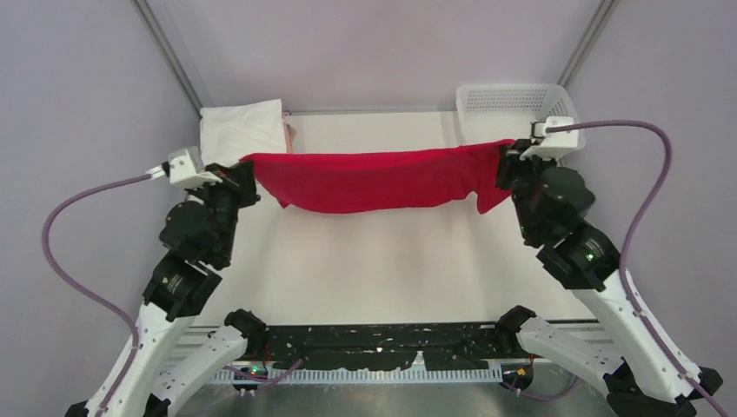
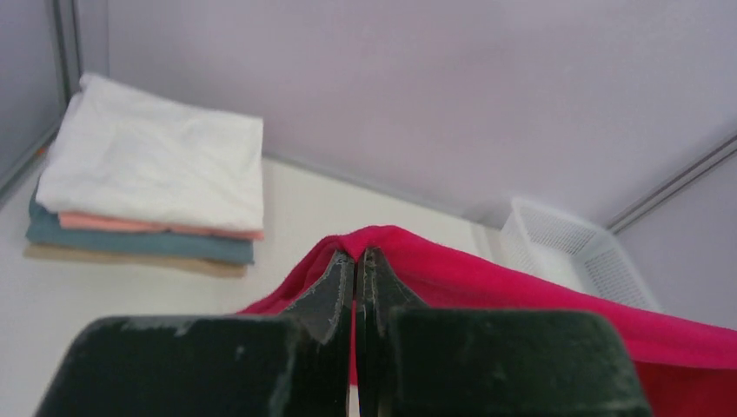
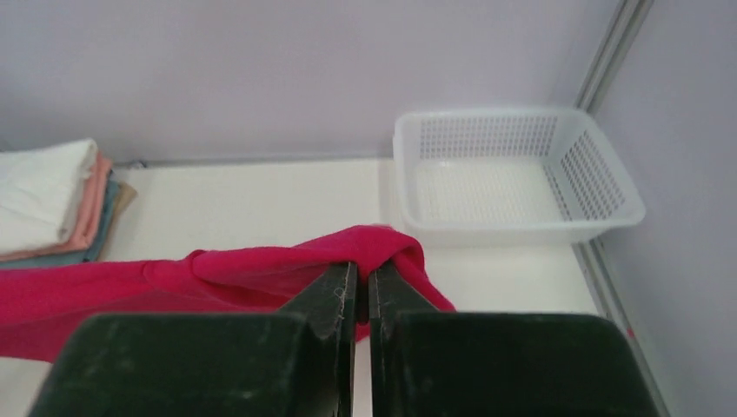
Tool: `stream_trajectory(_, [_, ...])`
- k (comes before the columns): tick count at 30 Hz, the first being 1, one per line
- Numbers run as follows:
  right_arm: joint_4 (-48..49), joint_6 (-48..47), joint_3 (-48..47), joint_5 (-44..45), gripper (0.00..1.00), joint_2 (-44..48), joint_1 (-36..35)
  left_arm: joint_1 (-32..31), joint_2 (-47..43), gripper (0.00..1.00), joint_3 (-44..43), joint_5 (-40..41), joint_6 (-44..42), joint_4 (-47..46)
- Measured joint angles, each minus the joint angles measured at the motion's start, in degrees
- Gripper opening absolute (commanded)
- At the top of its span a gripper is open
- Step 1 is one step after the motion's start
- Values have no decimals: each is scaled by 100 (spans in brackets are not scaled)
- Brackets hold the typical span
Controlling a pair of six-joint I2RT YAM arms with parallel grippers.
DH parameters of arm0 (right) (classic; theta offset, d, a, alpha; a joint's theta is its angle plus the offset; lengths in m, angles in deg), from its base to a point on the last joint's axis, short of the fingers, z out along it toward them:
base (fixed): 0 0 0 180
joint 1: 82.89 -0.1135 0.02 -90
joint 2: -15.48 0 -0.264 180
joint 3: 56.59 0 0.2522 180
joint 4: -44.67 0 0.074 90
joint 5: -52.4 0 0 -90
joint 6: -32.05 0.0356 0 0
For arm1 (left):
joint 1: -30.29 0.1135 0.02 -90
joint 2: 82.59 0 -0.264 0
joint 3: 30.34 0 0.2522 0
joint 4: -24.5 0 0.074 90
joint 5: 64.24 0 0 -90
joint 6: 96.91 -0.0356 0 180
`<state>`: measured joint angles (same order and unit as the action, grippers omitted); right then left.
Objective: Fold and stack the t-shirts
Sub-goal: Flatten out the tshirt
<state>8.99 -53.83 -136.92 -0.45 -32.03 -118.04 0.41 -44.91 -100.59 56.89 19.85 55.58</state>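
The red t-shirt hangs stretched in the air between my two grippers, sagging in the middle above the table. My left gripper is shut on its left end, seen in the left wrist view with red cloth pinched between the fingertips. My right gripper is shut on its right end, seen in the right wrist view with the cloth bunched over the tips. A stack of folded t-shirts lies at the back left: white on top, then salmon pink, teal blue and tan.
A white mesh basket stands at the back right corner, with nothing seen inside it in the right wrist view. Metal frame posts rise at both back corners. The white table lies below the hanging shirt.
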Motion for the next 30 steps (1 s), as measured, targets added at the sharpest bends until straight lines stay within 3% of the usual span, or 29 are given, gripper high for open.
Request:
stream_trajectory(8, [-706,-907,-2096,-1344,5,205,-4,-9,-236,0,-1617,-669,-754,-164])
stream_trajectory(20, [-2343,-1270,-4607,-4448,5,186,-4,-11,-616,0,-3351,-1904,-962,435])
stream_trajectory(24, [-2420,-1215,-4988,-4920,5,188,-4,-11,-887,0,-3449,-2149,-942,568])
stream_trajectory(30, [-2479,-1169,-4839,-5038,5,146,-2,-11,-957,0,-3276,-2011,-944,660])
